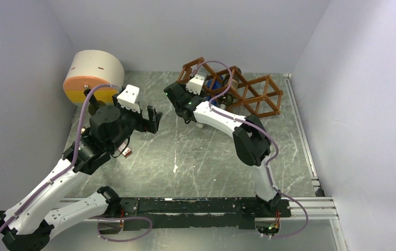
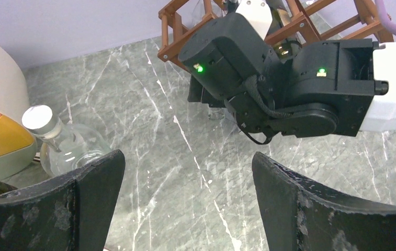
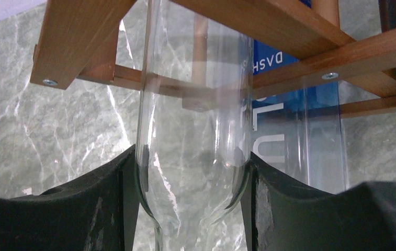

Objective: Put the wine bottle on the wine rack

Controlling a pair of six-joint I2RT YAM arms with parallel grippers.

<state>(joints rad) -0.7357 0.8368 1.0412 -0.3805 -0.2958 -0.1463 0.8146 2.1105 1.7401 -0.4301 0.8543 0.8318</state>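
My right gripper [image 3: 193, 172] is shut on a clear glass wine bottle [image 3: 195, 104], gripping its shoulder just above the neck. The bottle's body reaches up into a cell of the reddish-brown wooden wine rack [image 3: 269, 21]. In the top view the rack [image 1: 253, 91] stands at the back centre, with my right gripper [image 1: 202, 93] at its left end. My left gripper [image 1: 153, 118] is open and empty, left of the right wrist. In the left wrist view the left gripper [image 2: 188, 198] hangs over bare marble and the rack [image 2: 172, 31] shows at the top.
A second bottle with a blue label [image 3: 295, 115] lies in the rack beside the held one. A clear bottle with a silver cap [image 2: 54, 138] stands near a cream and orange round container [image 1: 91, 76] at the back left. Walls close in on both sides.
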